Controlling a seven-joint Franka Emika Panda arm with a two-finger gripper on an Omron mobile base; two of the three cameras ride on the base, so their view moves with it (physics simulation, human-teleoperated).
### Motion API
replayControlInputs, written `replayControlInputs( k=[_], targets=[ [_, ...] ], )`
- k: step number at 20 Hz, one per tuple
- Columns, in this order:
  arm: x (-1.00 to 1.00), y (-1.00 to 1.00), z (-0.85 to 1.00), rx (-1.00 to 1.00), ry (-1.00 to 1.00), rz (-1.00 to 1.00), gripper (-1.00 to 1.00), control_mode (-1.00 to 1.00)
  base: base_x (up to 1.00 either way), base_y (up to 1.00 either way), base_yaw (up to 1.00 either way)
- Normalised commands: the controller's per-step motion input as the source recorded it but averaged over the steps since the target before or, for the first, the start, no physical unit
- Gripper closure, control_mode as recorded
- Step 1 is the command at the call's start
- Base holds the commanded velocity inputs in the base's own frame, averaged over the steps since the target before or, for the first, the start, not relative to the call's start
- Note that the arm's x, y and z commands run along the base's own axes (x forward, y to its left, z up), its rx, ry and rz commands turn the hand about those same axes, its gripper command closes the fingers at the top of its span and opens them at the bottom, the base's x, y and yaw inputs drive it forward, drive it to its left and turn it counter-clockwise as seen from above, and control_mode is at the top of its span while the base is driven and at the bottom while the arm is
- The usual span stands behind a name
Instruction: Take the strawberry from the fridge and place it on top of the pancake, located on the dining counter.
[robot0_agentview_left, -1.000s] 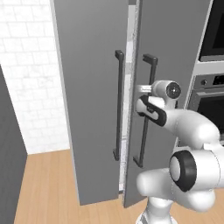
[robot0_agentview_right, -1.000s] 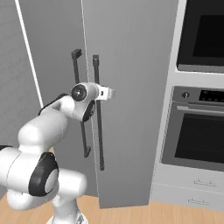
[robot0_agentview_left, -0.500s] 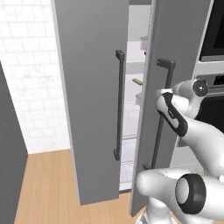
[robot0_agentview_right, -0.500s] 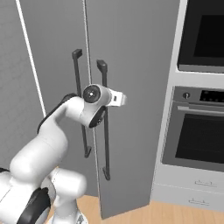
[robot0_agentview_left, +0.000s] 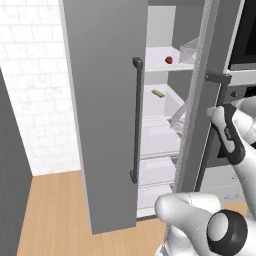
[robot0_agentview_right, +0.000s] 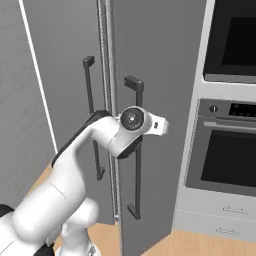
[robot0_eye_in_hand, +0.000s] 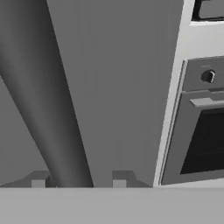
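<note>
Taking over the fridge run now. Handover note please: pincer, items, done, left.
Pincer: open, fingertips either side of the dark bar handle on the tall grey fridge's right door, not clamped.
Right door stands part open.
Tiny deep-red strawberry sits on the upper white shelf inside; small yellow-green bar on the shelf below.
Done: door opened.
Left: clear the handle, probably widen the door, reach in, grasp the strawberry, carry it to the pancake on the dining counter.
</note>
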Motion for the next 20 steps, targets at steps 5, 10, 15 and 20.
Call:
replayControlInputs(
  k=[5,10,15,20],
  targets=[
    [-0.36,-0.96,0.16,0.07,0.06,0.00,-1.00,-1.00,0.00,0.00,0.00],
    [-0.42,-0.82,0.30,0.03,0.09,-0.04,-1.00,-1.00,0.00,0.00,0.00],
    [-0.69,-0.19,0.13,-0.03,0.01,-0.07,-1.00,-1.00,0.00,0.00,0.00],
    [-0.69,0.87,0.06,-0.30,0.00,0.00,-1.00,-1.00,0.00,0.00,0.00]
  ],
)
